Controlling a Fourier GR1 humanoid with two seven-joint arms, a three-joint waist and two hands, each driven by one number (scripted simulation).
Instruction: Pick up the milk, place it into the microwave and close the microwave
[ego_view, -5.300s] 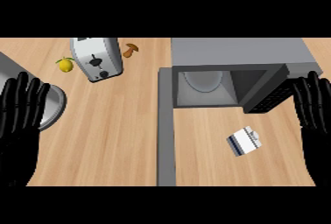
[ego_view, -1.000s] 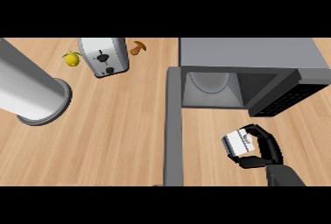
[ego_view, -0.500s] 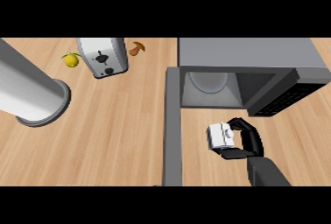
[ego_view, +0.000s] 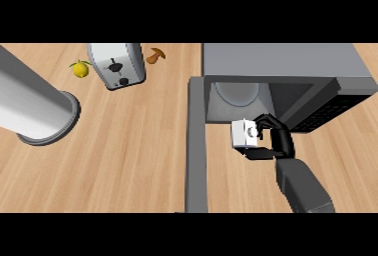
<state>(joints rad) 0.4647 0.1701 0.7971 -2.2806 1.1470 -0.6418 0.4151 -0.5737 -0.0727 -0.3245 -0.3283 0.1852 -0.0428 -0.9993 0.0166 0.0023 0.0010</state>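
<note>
A small white milk carton (ego_view: 244, 133) is held above the counter, just in front of the microwave's open mouth. My right hand (ego_view: 274, 140) is curled round it from the right, fingers and thumb pinching its sides. The grey microwave (ego_view: 284, 60) stands at the upper right with its cavity (ego_view: 240, 100) open and a round glass plate inside. Its grey door (ego_view: 331, 107) swings out to the left of my hand. A big grey cylinder stands at the left; the left hand does not show.
A silver toaster (ego_view: 115, 65) stands at the top left, with a yellow lemon (ego_view: 80, 69) to its left and a brown mushroom (ego_view: 155, 56) to its right. The microwave's open grey door stands out over the wooden counter just left of the carton.
My right hand has carried the milk carton up and to the left, from the counter's lower right toward the microwave's open front. The grey cylinder has stayed put.
</note>
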